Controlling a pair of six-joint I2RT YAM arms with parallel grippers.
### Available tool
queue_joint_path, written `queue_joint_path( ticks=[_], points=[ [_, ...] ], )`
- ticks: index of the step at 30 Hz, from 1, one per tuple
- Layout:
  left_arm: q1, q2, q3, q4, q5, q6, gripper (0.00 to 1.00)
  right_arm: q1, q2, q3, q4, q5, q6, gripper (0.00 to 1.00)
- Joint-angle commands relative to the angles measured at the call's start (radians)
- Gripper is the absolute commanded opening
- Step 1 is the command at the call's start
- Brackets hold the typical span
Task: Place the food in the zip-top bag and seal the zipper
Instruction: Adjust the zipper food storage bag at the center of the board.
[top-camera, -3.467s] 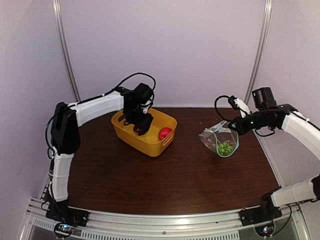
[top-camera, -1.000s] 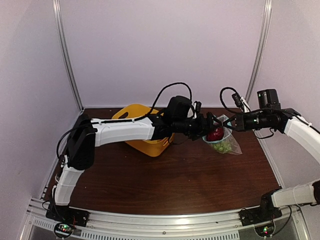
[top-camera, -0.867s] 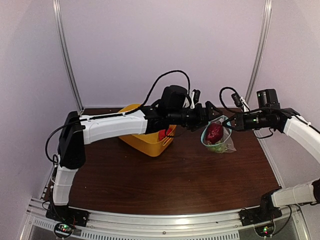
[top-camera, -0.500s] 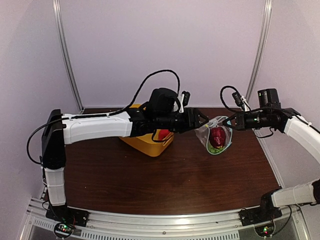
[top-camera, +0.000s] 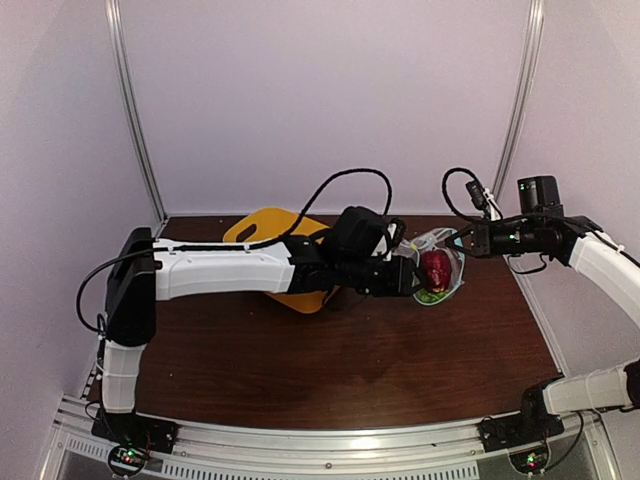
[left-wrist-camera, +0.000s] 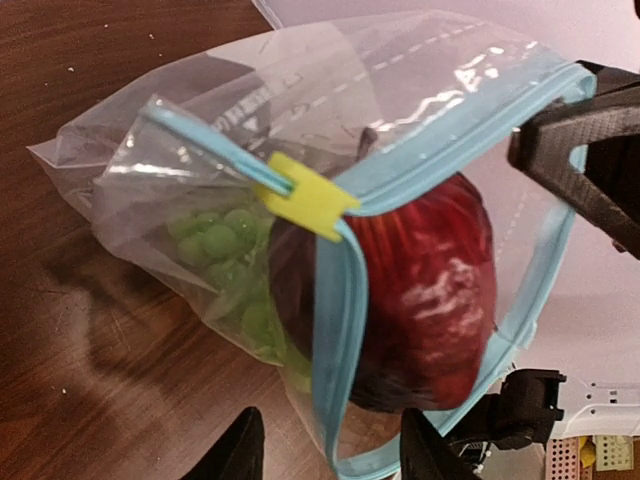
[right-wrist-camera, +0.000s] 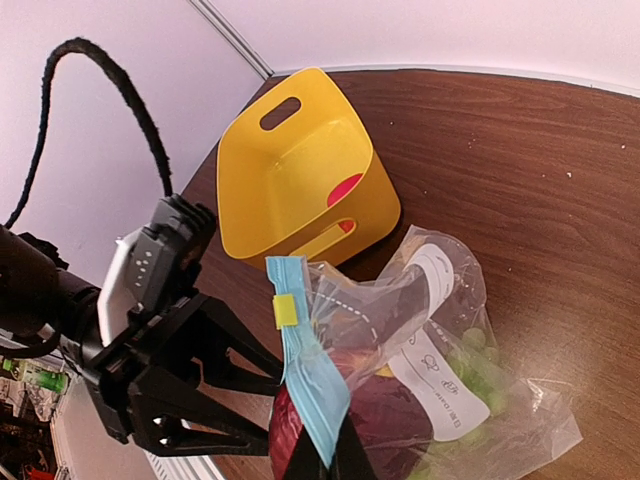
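Observation:
The zip-top bag (top-camera: 440, 272) hangs from my right gripper (top-camera: 463, 243), which is shut on its light blue zipper (right-wrist-camera: 315, 385) in the right wrist view. A yellow slider (left-wrist-camera: 305, 197) sits on the zipper. The green grape bunch (left-wrist-camera: 225, 250) and the dark maroon fruit (left-wrist-camera: 430, 290) are inside the bag, the maroon one at its open mouth. My left gripper (top-camera: 407, 279) is open and empty, its fingertips (left-wrist-camera: 240, 452) just short of the bag's lower rim. The pink-red fruit (right-wrist-camera: 345, 188) lies in the yellow basket.
The yellow basket (top-camera: 262, 225) stands at the back left of the brown table, partly behind my left arm; it also shows in the right wrist view (right-wrist-camera: 290, 175). My open left gripper (right-wrist-camera: 190, 395) shows black beside the bag there. White walls enclose the table.
My left gripper carried the maroon fruit from the basket to the bag and let it go inside. It drew back, then came in again lower at the bag's mouth. The right gripper keeps holding the bag.

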Motion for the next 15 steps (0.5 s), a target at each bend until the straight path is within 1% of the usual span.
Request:
queue_joint_path(
  ticks=[1,3,4,5,6,7,8,9,10,11,12,13,14,15],
  points=[
    [0.012,0.061,0.047,-0.014,-0.023,0.015,0.45,-0.003,-0.029,-0.01,0.028,-0.011,0.003,0.0],
    [0.013,0.081,0.066,-0.018,-0.028,0.017,0.36,-0.003,-0.031,-0.013,0.03,-0.01,0.003,0.0],
    [0.014,0.093,0.082,-0.023,-0.032,0.021,0.29,-0.003,-0.033,-0.014,0.03,-0.007,0.003,0.0],
    [0.015,0.103,0.094,-0.025,-0.039,0.024,0.21,-0.003,-0.033,-0.015,0.03,-0.005,0.003,0.0],
    [0.018,0.108,0.104,-0.027,-0.046,0.027,0.08,-0.004,-0.034,-0.015,0.029,0.005,0.001,0.0],
    [0.019,0.105,0.114,-0.034,-0.062,0.03,0.0,-0.004,-0.032,-0.011,0.023,0.027,-0.007,0.0],
    [0.017,0.091,0.132,-0.045,-0.067,0.034,0.0,-0.003,-0.028,0.002,-0.006,0.071,-0.027,0.0],
    [0.012,0.061,0.144,-0.043,-0.058,0.042,0.0,-0.002,-0.017,0.029,-0.052,0.149,-0.078,0.0],
    [-0.006,0.011,0.142,-0.018,-0.079,0.065,0.0,0.004,-0.003,0.076,-0.114,0.25,-0.161,0.0],
    [-0.03,-0.039,0.123,0.008,-0.148,0.109,0.0,0.011,0.016,0.118,-0.16,0.4,-0.261,0.0],
    [-0.046,-0.073,0.106,0.03,-0.233,0.155,0.0,0.012,0.03,0.147,-0.177,0.544,-0.297,0.0],
    [-0.045,-0.082,0.1,0.039,-0.287,0.191,0.0,0.005,0.04,0.167,-0.19,0.641,-0.329,0.0],
    [-0.025,-0.066,0.121,0.005,-0.305,0.201,0.0,0.002,0.04,0.18,-0.198,0.686,-0.355,0.0],
    [-0.002,-0.039,0.159,-0.065,-0.239,0.169,0.0,0.001,0.036,0.195,-0.214,0.692,-0.367,0.0]
  ],
)
